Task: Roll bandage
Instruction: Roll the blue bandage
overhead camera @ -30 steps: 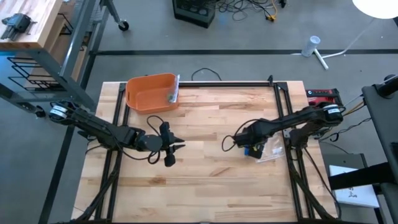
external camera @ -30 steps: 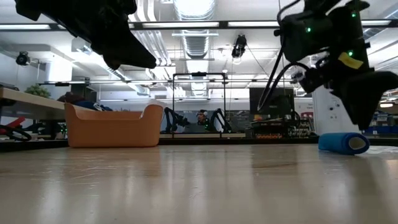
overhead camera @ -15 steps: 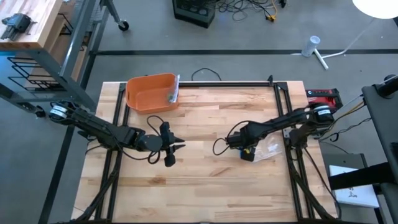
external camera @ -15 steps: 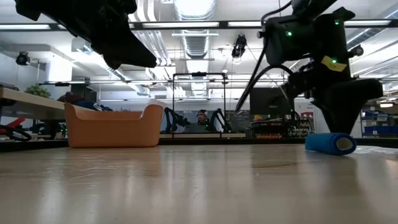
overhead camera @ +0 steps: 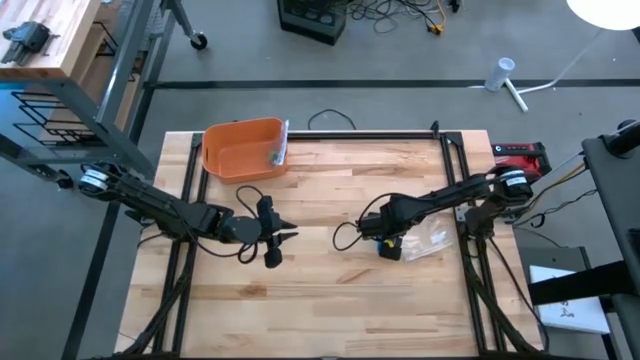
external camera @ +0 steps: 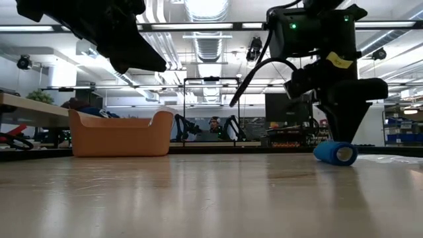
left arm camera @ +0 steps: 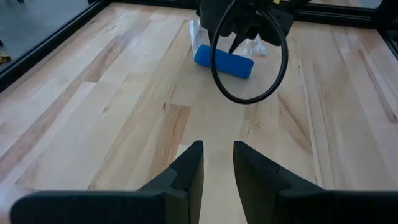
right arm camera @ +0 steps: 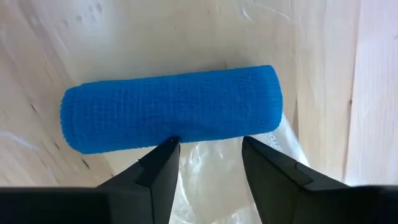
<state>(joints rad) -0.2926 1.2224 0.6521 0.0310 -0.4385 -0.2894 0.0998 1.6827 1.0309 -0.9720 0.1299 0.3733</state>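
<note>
Right gripper [right arm camera: 205, 162] reaches to the table's middle-right and stands low over the bandage [right arm camera: 171, 117], a blue roll lying on its side on the wooden table [overhead camera: 330, 290]. Its two fingers [right arm camera: 158, 171] are parted by a moderate gap with nothing between them; their tips sit at the roll's near edge, one tip touching or all but touching it, the roll itself outside the gap. The gripper is thus released, not grasping. A clear plastic wrapper [right arm camera: 211, 180] lies flat under and beside the roll, on the side toward the gripper.

In the low view the bandage [external camera: 335, 153] rests on the tabletop with the right gripper [external camera: 344, 135] directly above it.

Left gripper [overhead camera: 283, 236] hovers at the table's left-centre, well apart from the bandage [overhead camera: 388, 249], its fingers [left arm camera: 189, 174] nearly together with a narrow slit between them and holding nothing.

An orange bin [overhead camera: 243, 150] stands at the table's far left corner, well apart from both grippers.
</note>
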